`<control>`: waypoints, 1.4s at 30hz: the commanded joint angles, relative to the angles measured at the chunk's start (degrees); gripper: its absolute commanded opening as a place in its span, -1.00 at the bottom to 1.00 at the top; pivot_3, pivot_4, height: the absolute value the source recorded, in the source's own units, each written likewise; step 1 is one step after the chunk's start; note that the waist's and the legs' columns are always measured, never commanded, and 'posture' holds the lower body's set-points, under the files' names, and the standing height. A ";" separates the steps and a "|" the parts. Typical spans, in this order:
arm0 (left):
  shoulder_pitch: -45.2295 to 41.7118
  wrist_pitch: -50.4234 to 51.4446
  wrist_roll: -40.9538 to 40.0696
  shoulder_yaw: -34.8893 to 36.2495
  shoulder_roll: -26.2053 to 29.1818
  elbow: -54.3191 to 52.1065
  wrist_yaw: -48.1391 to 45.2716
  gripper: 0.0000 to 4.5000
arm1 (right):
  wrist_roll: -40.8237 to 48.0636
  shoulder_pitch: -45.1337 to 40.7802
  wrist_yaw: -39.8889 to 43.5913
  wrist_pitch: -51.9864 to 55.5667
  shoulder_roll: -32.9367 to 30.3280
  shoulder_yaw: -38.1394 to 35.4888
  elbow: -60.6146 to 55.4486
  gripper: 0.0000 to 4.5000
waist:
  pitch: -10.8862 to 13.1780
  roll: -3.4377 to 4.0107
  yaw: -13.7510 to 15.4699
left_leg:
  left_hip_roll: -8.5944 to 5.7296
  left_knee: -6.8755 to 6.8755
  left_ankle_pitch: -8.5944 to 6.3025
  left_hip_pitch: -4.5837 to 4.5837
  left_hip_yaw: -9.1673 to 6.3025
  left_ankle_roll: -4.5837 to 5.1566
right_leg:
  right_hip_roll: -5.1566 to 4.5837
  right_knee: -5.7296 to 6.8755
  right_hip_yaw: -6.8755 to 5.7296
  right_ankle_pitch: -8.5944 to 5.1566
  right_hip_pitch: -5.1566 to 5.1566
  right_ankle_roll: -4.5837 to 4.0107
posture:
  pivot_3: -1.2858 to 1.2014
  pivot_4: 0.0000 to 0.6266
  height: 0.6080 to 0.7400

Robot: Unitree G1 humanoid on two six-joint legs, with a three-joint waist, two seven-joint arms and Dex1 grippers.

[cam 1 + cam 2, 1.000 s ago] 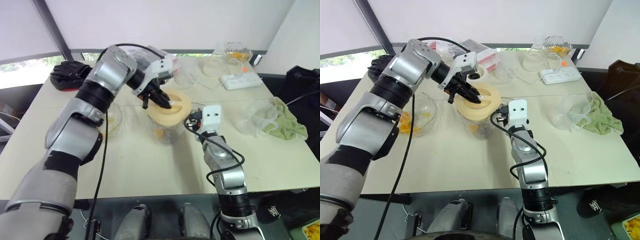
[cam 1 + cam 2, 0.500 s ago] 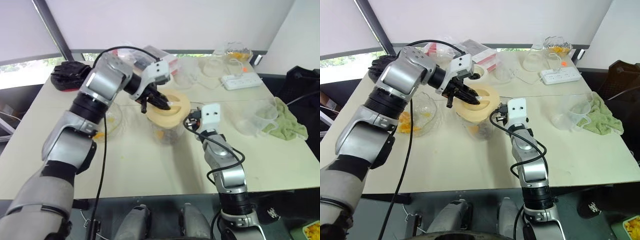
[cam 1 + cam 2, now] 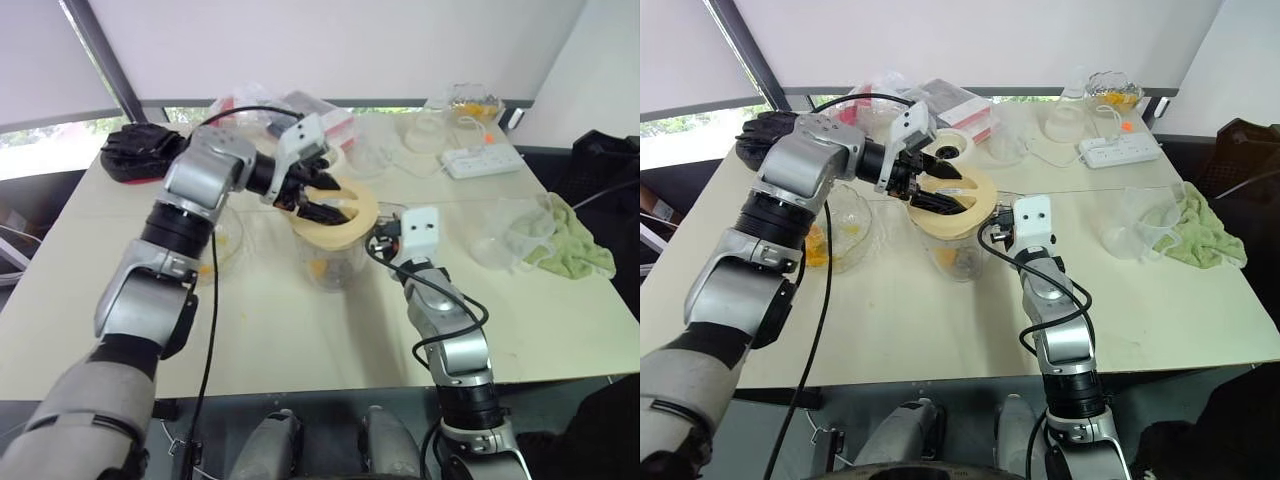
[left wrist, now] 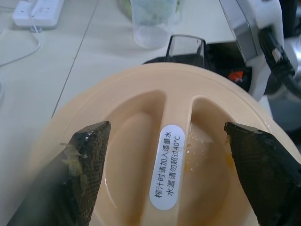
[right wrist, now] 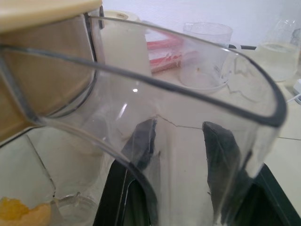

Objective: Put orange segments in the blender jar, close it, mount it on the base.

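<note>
The blender jar (image 3: 958, 250) stands mid-worktop (image 3: 940, 320), its pale-yellow lid (image 4: 155, 155) seated on top. The left end effector (image 3: 322, 200) is released, fingers spread above the lid; the right end effector (image 5: 181, 155) grasps the jar's handle. A crinkled bowl (image 3: 840, 235) sits just beside the jar, cups (image 3: 1145, 225) and a power strip (image 3: 1120, 150) farther off

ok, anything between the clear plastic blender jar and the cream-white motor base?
Yes. The open left gripper hangs over the pale-yellow round lid on the clear blender jar, on the line to the cream-white rounded base behind it. The right gripper grips the jar.
</note>
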 commanded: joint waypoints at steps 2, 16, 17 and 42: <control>-1.86 -0.32 -6.01 11.39 -2.11 2.51 9.23 0.81 | 0.02 -0.94 1.38 -2.56 -0.26 1.39 -3.11 -0.54 | 0.06 -0.10 -0.15 | -0.01 0.00 0.04 -0.13 0.00 -0.07 | -0.01 0.02 0.00 0.00 -0.16 0.00 | 0.03 -0.52 1.00; 11.42 -0.35 -18.16 26.49 -1.37 -16.21 23.69 0.81 | 2.89 -3.58 1.01 -2.33 -0.44 -3.69 -4.05 -0.54 | 0.07 -0.09 -1.08 | 0.01 -0.15 0.32 -0.65 0.04 -0.56 | 0.00 0.08 0.13 0.02 -0.82 -0.03 | 0.03 -0.52 1.00; 14.26 0.85 -18.94 26.69 -0.48 -19.19 23.84 0.81 | 3.28 -4.36 1.06 -1.67 -0.75 -4.52 -4.54 -0.54 | 0.08 -0.08 -1.48 | 0.01 -0.17 0.33 -0.64 0.04 -0.57 | -0.01 0.08 0.14 0.02 -0.83 -0.03 | 0.03 -0.52 1.00; 55.15 -11.46 -14.68 21.08 -3.87 -53.75 42.54 0.81 | 9.09 -66.07 0.35 5.21 -12.75 -15.61 45.23 -0.54 | 0.14 0.01 -1.85 | 0.09 -0.73 0.50 -0.87 0.35 -0.82 | -0.22 0.01 0.22 0.14 -1.42 -0.25 | 0.03 -0.52 1.00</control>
